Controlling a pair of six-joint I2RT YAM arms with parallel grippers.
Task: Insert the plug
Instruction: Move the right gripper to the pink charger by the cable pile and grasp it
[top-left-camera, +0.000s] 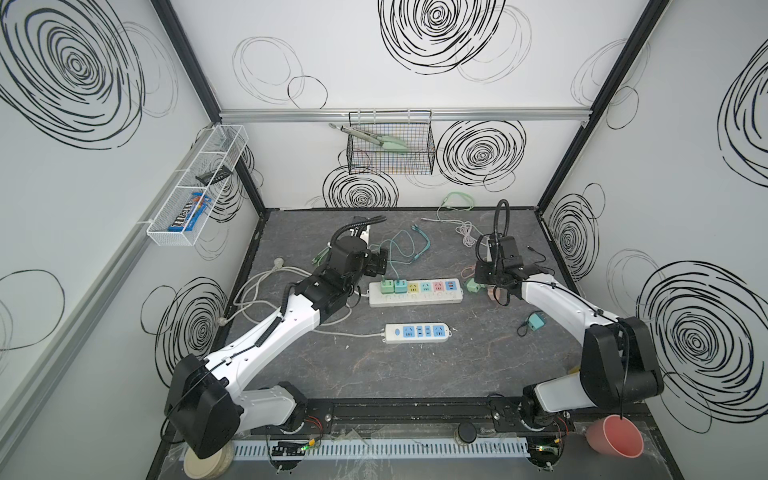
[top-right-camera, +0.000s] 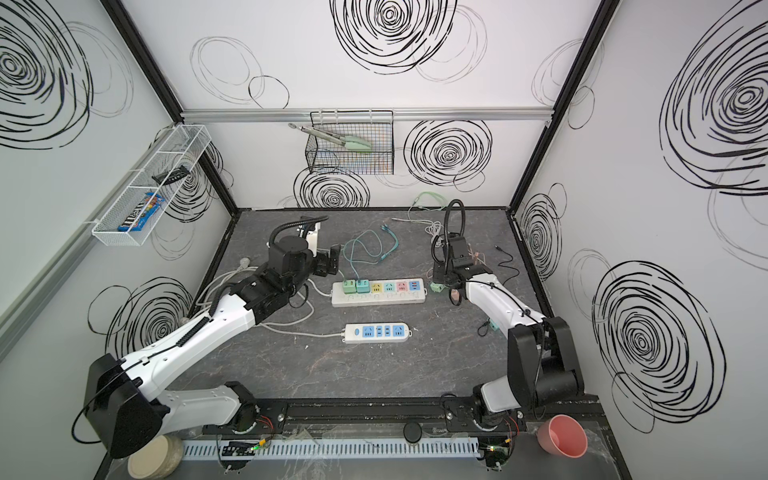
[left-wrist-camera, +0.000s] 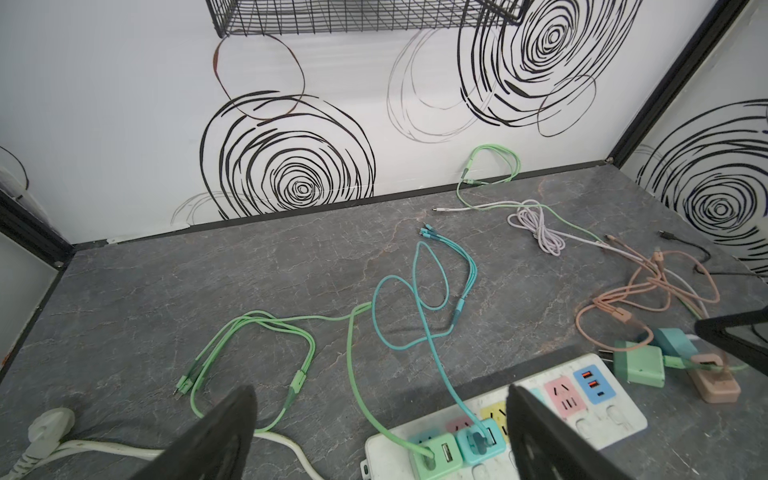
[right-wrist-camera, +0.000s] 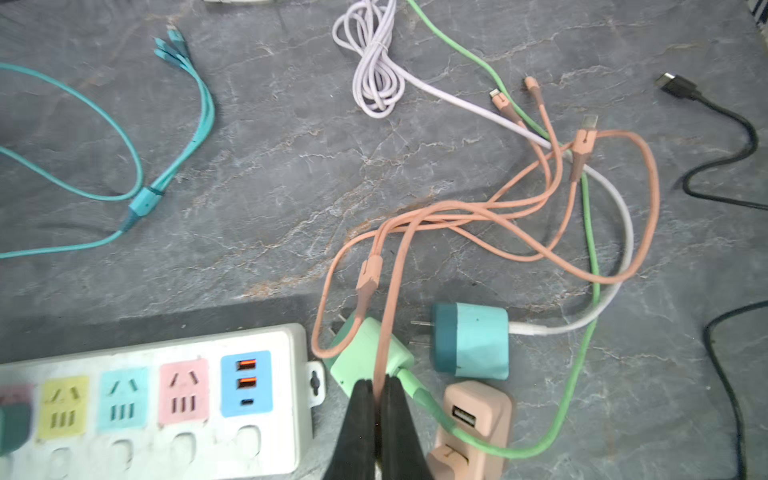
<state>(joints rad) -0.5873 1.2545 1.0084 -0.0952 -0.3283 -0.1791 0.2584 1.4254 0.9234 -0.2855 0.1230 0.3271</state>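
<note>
In the right wrist view my right gripper (right-wrist-camera: 379, 395) is shut on a peach cable (right-wrist-camera: 540, 249). The cable's plug end sits in a pink adapter just beside the black fingers. That adapter (right-wrist-camera: 478, 419) also has an empty USB port and is crossed by a green cable. A green adapter (right-wrist-camera: 361, 353) and a teal adapter (right-wrist-camera: 473, 340) lie next to it, off the right end of the white power strip (right-wrist-camera: 291, 436). My left gripper (left-wrist-camera: 380, 392) hangs open above the strip's left end (left-wrist-camera: 386, 453), where a green and a teal adapter sit plugged in.
A second white strip (top-left-camera: 417, 332) with blue sockets lies nearer the front. Teal (top-left-camera: 411, 249), lilac (top-left-camera: 467, 232) and black (top-left-camera: 536, 259) cables lie loose behind the strips. A white cord (top-left-camera: 257, 286) loops at the left. A pink cup (top-left-camera: 615, 436) stands at the front right.
</note>
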